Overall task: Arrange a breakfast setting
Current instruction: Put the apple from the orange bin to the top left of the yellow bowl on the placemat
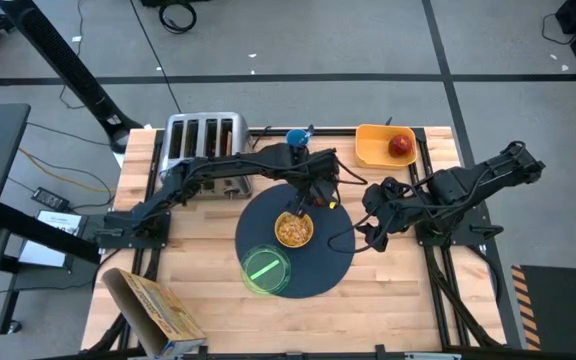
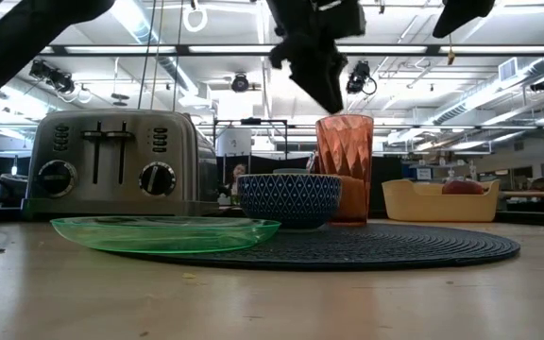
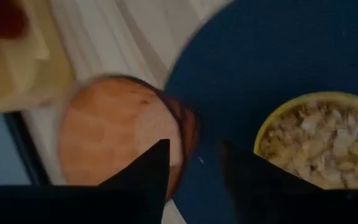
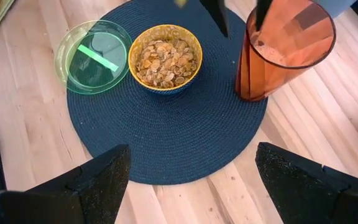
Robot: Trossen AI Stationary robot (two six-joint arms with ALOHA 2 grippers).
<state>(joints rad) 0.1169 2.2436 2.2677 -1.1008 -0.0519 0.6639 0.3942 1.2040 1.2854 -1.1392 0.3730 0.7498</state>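
An orange tumbler (image 4: 284,50) stands upright on the round navy mat (image 4: 166,143), near the mat's far right edge. Beside it sits a blue-patterned bowl (image 4: 165,57) of cereal, and a green plate (image 4: 93,56) rests partly on the mat's left edge. My left gripper (image 3: 192,144) hangs open just above the tumbler's rim (image 2: 345,118), clear of it in the low view. My right gripper (image 4: 191,186) stands open above the mat's right side, holding nothing. A red apple (image 1: 400,146) lies in the yellow bin (image 1: 373,150).
A steel toaster (image 1: 203,150) stands at the far left of the table, with a small blue cup (image 1: 296,137) behind the left gripper. A cardboard box (image 1: 148,305) lies at the near left corner. Bare wood lies along the near edge and right of the mat.
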